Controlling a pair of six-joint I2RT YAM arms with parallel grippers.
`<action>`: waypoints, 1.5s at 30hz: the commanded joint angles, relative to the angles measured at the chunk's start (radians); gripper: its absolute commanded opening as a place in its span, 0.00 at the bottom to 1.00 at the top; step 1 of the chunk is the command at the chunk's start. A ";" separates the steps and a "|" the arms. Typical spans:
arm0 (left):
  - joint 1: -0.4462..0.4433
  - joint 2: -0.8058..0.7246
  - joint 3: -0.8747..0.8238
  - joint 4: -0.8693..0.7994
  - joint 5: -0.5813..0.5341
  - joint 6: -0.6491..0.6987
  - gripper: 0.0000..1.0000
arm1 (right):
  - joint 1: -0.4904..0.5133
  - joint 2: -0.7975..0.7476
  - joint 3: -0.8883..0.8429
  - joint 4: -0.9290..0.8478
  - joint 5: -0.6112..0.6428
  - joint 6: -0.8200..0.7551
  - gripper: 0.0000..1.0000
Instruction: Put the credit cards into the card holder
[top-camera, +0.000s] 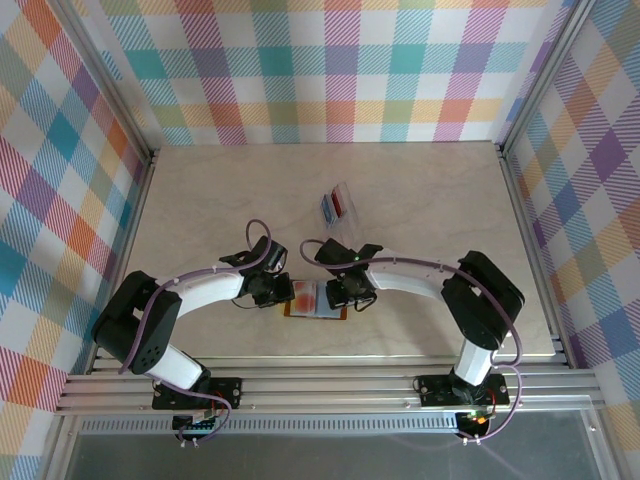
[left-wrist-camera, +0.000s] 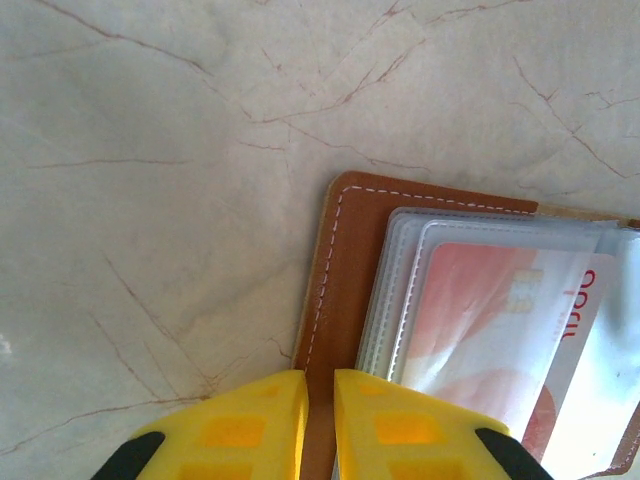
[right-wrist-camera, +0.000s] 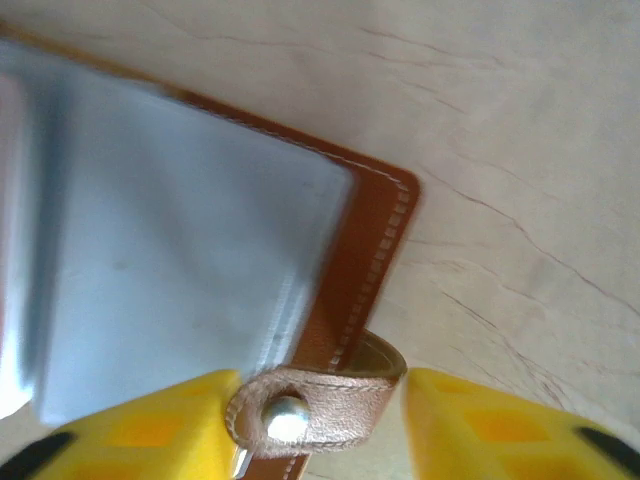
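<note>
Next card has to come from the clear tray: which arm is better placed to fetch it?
Right, probably. The clear tray lies just beyond the right claw, whose jaws straddle the card holder's snap tab. The left claw looks slightly open over its edge, not yet steadying it.

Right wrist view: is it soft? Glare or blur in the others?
Right wrist: soft throughout, clear pockets at left smeared, snap tab less so. Left wrist: sharp stitching on the card holder, red card hazed under plastic. Top external: even light, faint shadows.
</note>
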 joint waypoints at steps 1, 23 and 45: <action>-0.011 0.011 -0.040 -0.060 0.013 -0.004 0.17 | 0.004 -0.024 -0.020 -0.030 0.073 0.019 0.24; 0.015 -0.180 -0.074 -0.159 -0.065 -0.120 0.25 | 0.006 0.044 0.083 0.483 -0.465 0.074 0.00; 0.034 -0.483 0.063 -0.370 -0.077 -0.069 0.36 | -0.051 -0.042 0.114 0.312 -0.571 -0.025 0.75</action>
